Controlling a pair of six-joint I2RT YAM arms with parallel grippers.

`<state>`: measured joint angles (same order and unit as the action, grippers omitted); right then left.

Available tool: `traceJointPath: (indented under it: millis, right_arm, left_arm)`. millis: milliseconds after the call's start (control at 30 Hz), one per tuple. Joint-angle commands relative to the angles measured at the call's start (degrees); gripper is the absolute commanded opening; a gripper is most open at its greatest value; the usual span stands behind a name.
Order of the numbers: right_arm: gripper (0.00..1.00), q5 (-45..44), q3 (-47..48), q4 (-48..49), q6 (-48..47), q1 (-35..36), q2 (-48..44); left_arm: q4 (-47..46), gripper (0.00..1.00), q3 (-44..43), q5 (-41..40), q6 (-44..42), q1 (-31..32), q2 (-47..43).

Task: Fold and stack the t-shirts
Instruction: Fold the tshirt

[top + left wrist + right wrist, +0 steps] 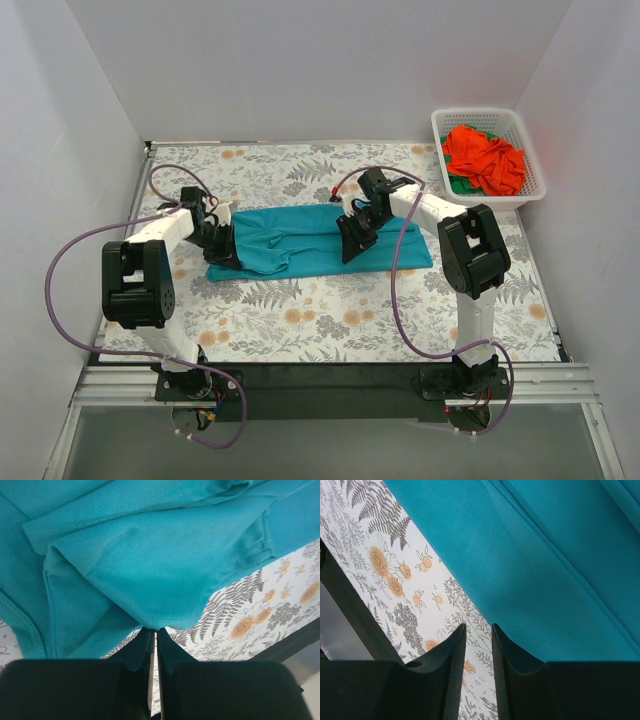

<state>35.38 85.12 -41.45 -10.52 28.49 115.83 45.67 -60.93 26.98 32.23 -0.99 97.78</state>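
Two arms reach over the floral table (pixel 300 320), one at each part of the teal-blue t-shirt (pixel 295 248), which lies mid-table as a long band running left to right. The left gripper (pixel 222 250) sits at the band's left end. In its wrist view the fingers (pixel 170 652) stand pressed almost together, pinching a folded edge of the teal cloth at their tips, with the cloth raised off the table there. The right gripper (pixel 355 238) is right of the band's middle, its jaws narrowly parted (table pattern shows through the gap) and nothing between them; the cloth's near edge meets one finger (pixel 512 652). Far right, a white basket (pixel 440 125) holds the orange-red t-shirt (pixel 485 160) over a green one (pixel 457 185).
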Motion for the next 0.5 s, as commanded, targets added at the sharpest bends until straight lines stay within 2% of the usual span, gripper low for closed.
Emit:
traceJointPath:
  millis: [0,200,467]
  right_arm:
    - [0.33,-1.3,-0.7,0.5,-0.4,-0.5,-2.3]
    - [0.32,-1.5,-1.0,0.7,-0.4,-0.8,-2.2]
    - [0.32,-2.1,-2.1,0.4,-1.0,-1.6,-2.3]
  left_arm:
    - [2.4,0.0,-3.3,2.6,0.5,0.2,-1.2]
    - [4.3,0.0,-5.9,3.2,0.3,0.2,-1.1]
    - [2.7,0.0,-17.7,4.1,2.2,0.2,5.3]
